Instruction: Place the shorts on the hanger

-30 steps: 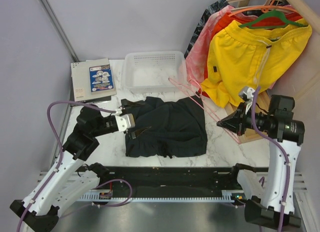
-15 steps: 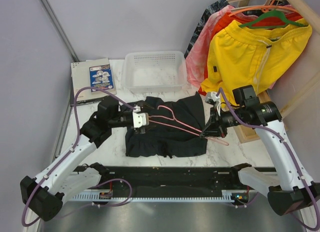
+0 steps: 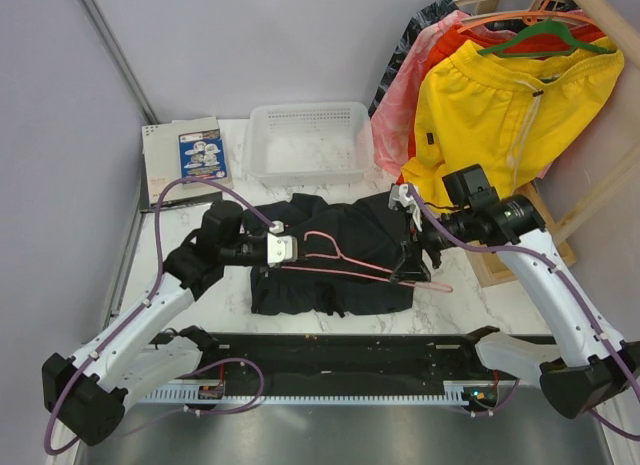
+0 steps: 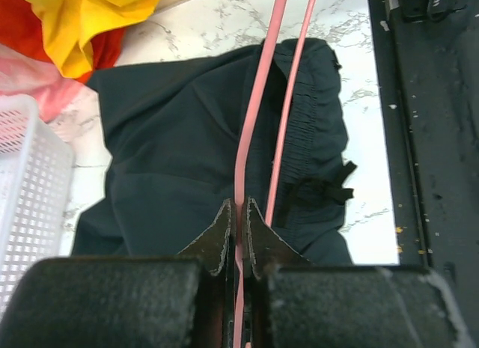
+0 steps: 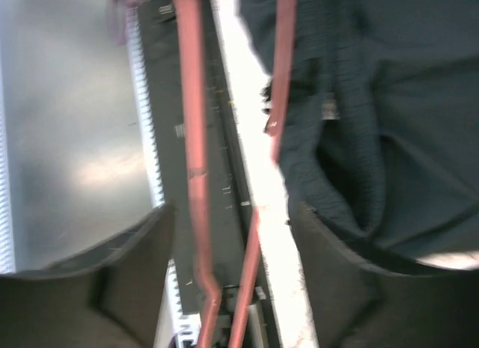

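Observation:
The dark navy shorts (image 3: 335, 257) lie flat on the marble table, waistband toward the front. Across them lies the thin pale-pink hanger (image 3: 350, 270), its hook near the left end. My left gripper (image 3: 292, 251) is shut on the hanger; in the left wrist view its jaws (image 4: 239, 213) pinch one pink rod of the hanger (image 4: 258, 116) above the shorts (image 4: 179, 153). At the hanger's right end my right gripper (image 3: 407, 262) stands open. In the right wrist view the hanger (image 5: 191, 101) runs untouched between its parted fingers (image 5: 232, 236), the shorts (image 5: 382, 101) at the right.
A white basket (image 3: 305, 140) stands behind the shorts and a flat box (image 3: 185, 155) at the back left. Bright yellow shorts (image 3: 500, 115) hang at the right on a green hanger (image 3: 545, 37), with orange hangers above. A wooden rack foot (image 3: 500, 267) sits by my right arm.
The hanger has come from the table's right side to lie over the shorts. My left gripper has shut on its left end, and my right gripper has opened and let it go.

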`<control>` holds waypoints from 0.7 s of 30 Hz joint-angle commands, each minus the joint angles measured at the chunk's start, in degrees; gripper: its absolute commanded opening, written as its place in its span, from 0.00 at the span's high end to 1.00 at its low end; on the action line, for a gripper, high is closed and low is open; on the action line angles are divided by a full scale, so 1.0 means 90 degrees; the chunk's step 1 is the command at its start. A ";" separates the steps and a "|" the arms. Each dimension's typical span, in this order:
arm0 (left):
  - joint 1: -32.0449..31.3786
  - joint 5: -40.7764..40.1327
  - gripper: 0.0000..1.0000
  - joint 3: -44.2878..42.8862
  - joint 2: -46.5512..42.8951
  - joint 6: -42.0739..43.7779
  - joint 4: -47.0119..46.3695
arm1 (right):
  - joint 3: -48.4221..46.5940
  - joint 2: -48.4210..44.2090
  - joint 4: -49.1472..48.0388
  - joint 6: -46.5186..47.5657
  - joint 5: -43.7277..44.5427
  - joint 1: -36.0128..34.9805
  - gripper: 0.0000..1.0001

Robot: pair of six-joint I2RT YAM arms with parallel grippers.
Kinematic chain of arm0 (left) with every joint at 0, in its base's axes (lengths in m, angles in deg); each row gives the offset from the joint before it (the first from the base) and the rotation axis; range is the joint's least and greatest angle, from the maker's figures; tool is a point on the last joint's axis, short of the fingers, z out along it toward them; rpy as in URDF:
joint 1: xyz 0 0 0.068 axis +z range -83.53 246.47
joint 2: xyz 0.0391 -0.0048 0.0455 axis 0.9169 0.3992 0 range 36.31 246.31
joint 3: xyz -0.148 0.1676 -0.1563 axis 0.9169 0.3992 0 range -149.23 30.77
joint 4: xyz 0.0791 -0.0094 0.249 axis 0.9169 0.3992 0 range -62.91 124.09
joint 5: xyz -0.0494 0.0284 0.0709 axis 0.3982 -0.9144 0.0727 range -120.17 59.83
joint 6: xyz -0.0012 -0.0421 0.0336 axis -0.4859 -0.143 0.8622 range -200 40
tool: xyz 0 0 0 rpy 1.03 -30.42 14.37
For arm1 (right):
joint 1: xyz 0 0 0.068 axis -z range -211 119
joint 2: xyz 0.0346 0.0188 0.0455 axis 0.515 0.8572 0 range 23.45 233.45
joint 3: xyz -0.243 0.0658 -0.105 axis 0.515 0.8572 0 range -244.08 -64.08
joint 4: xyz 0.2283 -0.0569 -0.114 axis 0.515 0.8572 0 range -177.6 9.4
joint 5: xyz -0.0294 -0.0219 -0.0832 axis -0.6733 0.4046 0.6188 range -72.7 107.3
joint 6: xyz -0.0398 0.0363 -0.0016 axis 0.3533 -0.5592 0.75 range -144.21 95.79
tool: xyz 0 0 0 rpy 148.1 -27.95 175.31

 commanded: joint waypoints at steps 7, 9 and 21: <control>0.0010 -0.0389 0.98 -0.0338 0.0140 -0.1182 0.0732 | -0.0923 0.0427 -0.1778 -0.0809 0.1459 -0.0363 0.09; 0.0000 -0.0350 0.98 -0.0514 0.0346 -0.1387 0.0957 | -0.1227 0.0576 -0.1894 -0.0693 0.1672 -0.0703 0.08; 0.0000 -0.0379 0.98 -0.0769 0.0601 -0.1632 0.1133 | -0.1463 0.1474 -0.2100 0.0157 0.2123 -0.2355 0.30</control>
